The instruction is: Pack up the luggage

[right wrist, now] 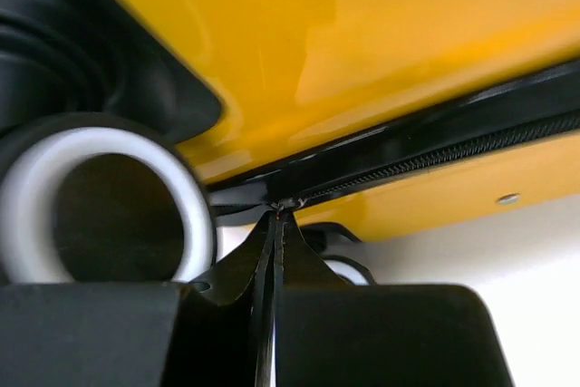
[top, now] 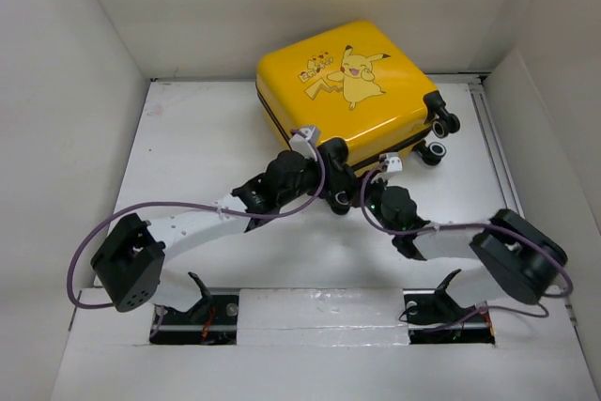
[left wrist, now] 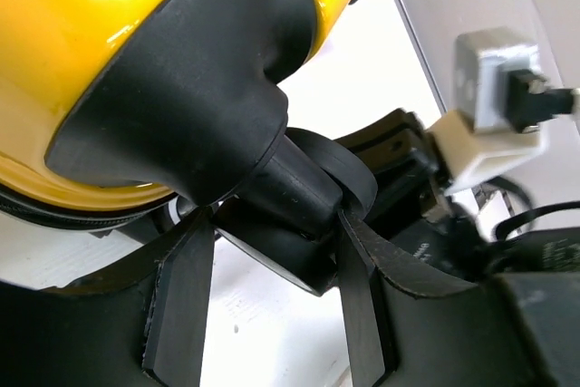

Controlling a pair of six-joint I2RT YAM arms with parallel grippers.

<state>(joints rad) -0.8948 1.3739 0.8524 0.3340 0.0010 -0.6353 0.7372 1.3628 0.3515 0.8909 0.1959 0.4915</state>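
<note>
The luggage (top: 352,82), a yellow Pikachu suitcase, lies flat and closed at the back centre of the table. My left gripper (top: 331,176) is at its near corner. In the left wrist view the left gripper (left wrist: 272,224) has its fingers (left wrist: 181,305) on either side of a black caster wheel (left wrist: 299,215) under the yellow shell (left wrist: 91,43), touching it on both sides. My right gripper (top: 369,196) is beside it at the suitcase's near side. In the right wrist view the right gripper (right wrist: 279,215) is shut, its tips pinching the small metal zipper pull (right wrist: 288,201) on the black zipper band (right wrist: 453,147).
Two more caster wheels (top: 439,138) stick out at the suitcase's right end. A white-rimmed caster (right wrist: 100,197) sits just left of the right gripper. White walls enclose the table (top: 207,138) on three sides. The right arm's wrist camera (left wrist: 498,106) is close to the left gripper.
</note>
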